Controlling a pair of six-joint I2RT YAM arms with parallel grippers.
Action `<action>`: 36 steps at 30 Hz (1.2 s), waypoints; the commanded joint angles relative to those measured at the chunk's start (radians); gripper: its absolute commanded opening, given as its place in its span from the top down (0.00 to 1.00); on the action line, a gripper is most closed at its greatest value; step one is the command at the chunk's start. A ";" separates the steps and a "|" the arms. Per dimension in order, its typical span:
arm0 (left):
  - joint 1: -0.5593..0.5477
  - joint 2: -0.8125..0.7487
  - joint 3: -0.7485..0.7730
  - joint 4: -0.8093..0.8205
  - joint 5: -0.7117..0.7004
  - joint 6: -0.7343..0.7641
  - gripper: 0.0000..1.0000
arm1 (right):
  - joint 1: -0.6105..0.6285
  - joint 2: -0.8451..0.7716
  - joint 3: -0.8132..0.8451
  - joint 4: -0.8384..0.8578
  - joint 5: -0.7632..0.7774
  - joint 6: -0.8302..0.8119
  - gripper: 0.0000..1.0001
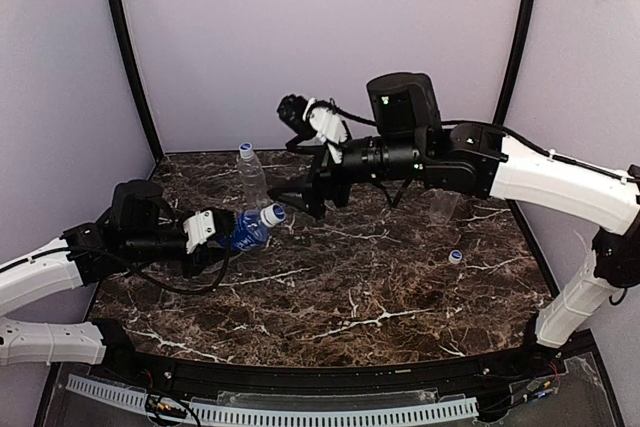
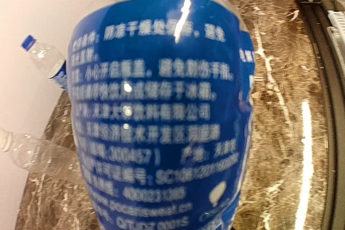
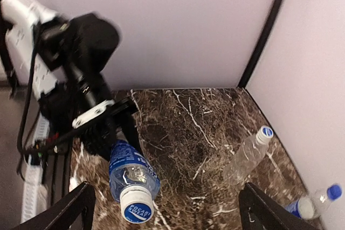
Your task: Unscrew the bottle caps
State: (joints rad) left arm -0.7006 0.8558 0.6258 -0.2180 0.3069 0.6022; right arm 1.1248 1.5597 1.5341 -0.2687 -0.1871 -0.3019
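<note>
**Q:** Item one, the piece in work?
**A:** Blue-labelled bottle (image 3: 131, 168), held clear of the worktop (image 1: 380, 297) and lying nearly level. My left hand (image 1: 218, 234) is clamped round its body. Its white cap (image 3: 135, 208) sits on the neck, not yet off.

**Q:** Right hand?
**A:** My right hand (image 1: 290, 197) has its fingers wide apart and holds nothing. It hangs just past that cap, facing it end-on.

**Q:** Remaining stock, counted outward from the blue-labelled bottle?
**A:**
- Just behind it: a standing bottle (image 3: 248, 155), pale-blue cap (image 3: 264, 132) on.
- Further back, by the wall: a second labelled bottle (image 3: 310, 206), dark-blue cap (image 3: 334, 191) on.
- Well off on its cap side, beyond my right arm: a clear bottle (image 1: 441, 205). I cannot tell whether its neck is bare.
- Near that clear bottle: one loose cap (image 1: 455, 257) on the worktop.

**Q:** Tally?
**A:** My judgement:
- One cap is off, going by the loose one.
- Three are left, with the white cap next.
- The right hand must close on it and turn while the left keeps the body from spinning.
</note>
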 commanded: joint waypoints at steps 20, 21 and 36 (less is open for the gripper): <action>-0.007 0.016 -0.078 0.425 -0.463 0.358 0.80 | -0.099 0.163 0.045 0.100 -0.111 0.880 0.25; -0.007 0.015 -0.079 0.424 -0.461 0.358 0.80 | -0.099 0.168 0.048 0.103 -0.115 0.881 0.26; -0.007 0.009 -0.082 0.414 -0.446 0.350 0.80 | -0.101 0.191 0.070 0.126 -0.115 0.862 0.55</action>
State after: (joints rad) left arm -0.7044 0.8722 0.5598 0.1856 -0.1429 0.9543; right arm 1.0210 1.7359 1.5856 -0.1734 -0.2947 0.5652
